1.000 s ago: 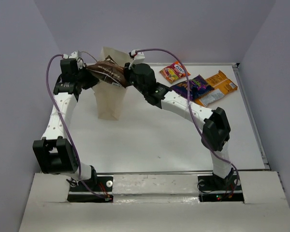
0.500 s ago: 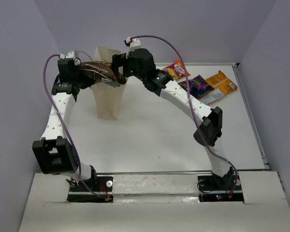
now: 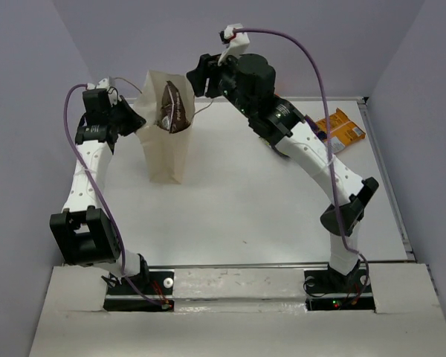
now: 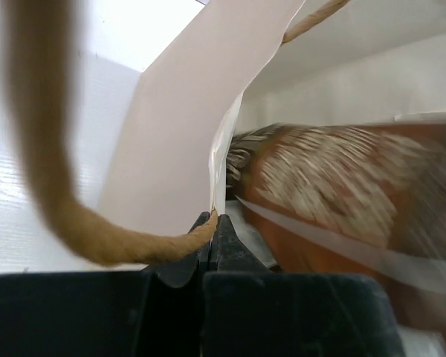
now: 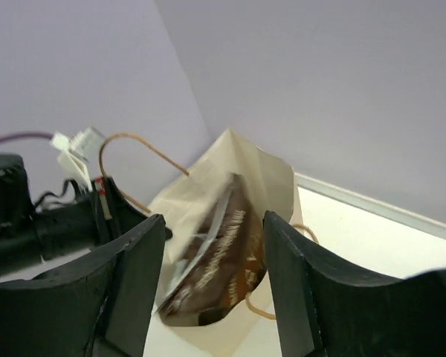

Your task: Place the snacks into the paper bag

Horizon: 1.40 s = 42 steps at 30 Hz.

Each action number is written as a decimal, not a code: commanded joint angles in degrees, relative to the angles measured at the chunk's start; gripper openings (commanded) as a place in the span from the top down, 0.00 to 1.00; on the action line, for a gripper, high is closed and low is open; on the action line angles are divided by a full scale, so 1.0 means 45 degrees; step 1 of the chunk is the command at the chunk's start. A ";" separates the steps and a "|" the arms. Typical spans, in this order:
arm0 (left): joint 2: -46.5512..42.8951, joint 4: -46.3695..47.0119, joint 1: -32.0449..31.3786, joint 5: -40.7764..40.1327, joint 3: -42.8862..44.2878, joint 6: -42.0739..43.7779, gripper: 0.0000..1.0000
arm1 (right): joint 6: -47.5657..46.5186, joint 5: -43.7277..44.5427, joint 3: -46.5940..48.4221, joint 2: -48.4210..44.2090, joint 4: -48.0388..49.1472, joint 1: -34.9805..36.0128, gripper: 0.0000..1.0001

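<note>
The tall tan paper bag (image 3: pixel 166 152) stands upright at the table's back left. A dark brown snack packet (image 3: pixel 172 108) sits on end in its open mouth, blurred in the wrist views (image 4: pixel 334 178) (image 5: pixel 223 268). My left gripper (image 3: pixel 132 119) is shut on the bag's left rim (image 4: pixel 221 160), right beside a cord handle (image 4: pixel 44 186). My right gripper (image 3: pixel 201 80) hangs open and empty above and to the right of the bag's mouth (image 5: pixel 267 175). An orange packet (image 3: pixel 342 126) lies at the back right. The other snacks are hidden behind the right arm.
Lilac walls close in the table on the left, back and right. The right arm arches high across the table's back right part. A raised rim (image 3: pixel 390 178) runs along the table's right edge.
My right gripper has let go of the dark brown packet, which has dropped upright into the bag's mouth. The right arm has lifted and drawn back to the right. The left gripper still pinches the rim.
</note>
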 commanded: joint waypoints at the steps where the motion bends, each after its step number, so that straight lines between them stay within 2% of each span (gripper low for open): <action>1: -0.0204 -0.0269 0.0039 0.0230 0.0259 0.0200 1.00 | 0.0494 0.1788 -0.0431 -0.1174 0.0296 0.0072 0.37; 2: -0.0225 -0.0172 0.0059 0.0346 0.0026 0.0103 1.00 | 0.0765 0.2119 -0.0665 -0.1058 -0.0131 -0.0044 0.26; 4: -0.0302 -0.0074 0.0039 0.0386 -0.0248 0.0044 1.00 | 0.1370 0.1968 -0.0764 -0.0883 -0.0621 -0.0297 0.16; 6: -0.0303 -0.0015 0.0020 0.0386 -0.0289 0.0044 1.00 | 0.2250 0.0916 -0.0921 -0.0725 -0.0858 -0.0592 0.14; 11: -0.0127 0.0005 0.0000 0.0367 0.0160 0.0122 1.00 | 0.2759 0.0073 -0.1251 -0.0606 -0.0897 -0.1176 0.14; 13: -0.0146 0.0025 0.0000 0.0367 0.0199 0.0122 1.00 | 0.3596 -0.0297 -0.1835 -0.0976 -0.0897 -0.2341 0.14; 15: -0.0224 0.0064 0.0000 0.0328 0.0024 0.0180 1.00 | 0.4321 -0.0262 -0.3415 -0.1854 -0.0916 -0.3321 0.18; 18: -0.0381 0.0200 0.0000 0.0347 -0.0308 0.0200 1.00 | 0.3779 0.1397 -0.5584 -0.3046 -0.0974 -0.4631 0.18; 22: -0.0517 0.0259 0.0000 0.0484 -0.0485 0.0161 1.00 | 0.4633 0.1303 -0.8278 -0.4043 -0.1326 -0.6681 0.07; 23: -0.0498 0.0259 0.0000 0.0484 -0.0485 0.0200 1.00 | 0.4770 0.1322 -0.8864 -0.4161 -0.1326 -0.7053 0.02; 25: -0.0479 0.0220 0.0000 0.0503 -0.0368 0.0239 1.00 | 0.5297 0.1148 -1.0113 -0.4124 -0.1365 -0.8108 0.00; 28: -0.0401 0.0142 0.0000 0.0562 -0.0231 0.0239 1.00 | 0.5962 0.1048 -1.0782 -0.3735 -0.1404 -0.9083 0.00; 32: -0.0400 0.0142 0.0000 0.0621 -0.0192 0.0200 1.00 | 0.6061 0.1635 -1.0901 -0.3052 -0.1307 -0.9789 0.00; 36: -0.0440 0.0142 0.0000 0.0543 -0.0231 0.0278 1.00 | 0.5690 0.0153 -1.0125 -0.1474 -0.0663 -0.9967 0.00; 42: -0.0439 0.0103 0.0000 0.0445 -0.0172 0.0337 1.00 | 0.6157 -0.0435 -0.8580 0.1125 -0.0467 -1.0221 0.00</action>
